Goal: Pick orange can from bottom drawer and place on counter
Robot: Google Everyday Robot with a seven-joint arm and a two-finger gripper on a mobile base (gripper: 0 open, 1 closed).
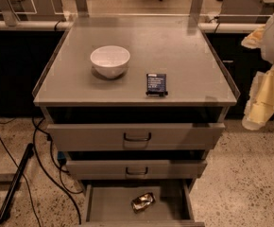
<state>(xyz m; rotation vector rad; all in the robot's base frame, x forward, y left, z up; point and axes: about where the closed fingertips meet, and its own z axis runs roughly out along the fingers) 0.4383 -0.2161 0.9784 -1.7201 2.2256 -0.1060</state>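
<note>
Starting nearest: bottom drawer [108, 205] is being shown pulled open, with one orange can [143, 202] lying on its floor, right of centre, clear of the walls. Pick step is being judged as not yet begun, since nothing is being held at the can. Tool [260, 103] is being held off the cabinet's right side, higher than the tabletop [184, 51] front edge, well apart from the can. It is being held wide open. Next move is being read as: tool brought left and down into the drawer, over the can. Count: one can, two drawer fronts [137, 137] above, one dark blue box [156, 84], one white bowl [110, 60], both on the tabletop.
</note>
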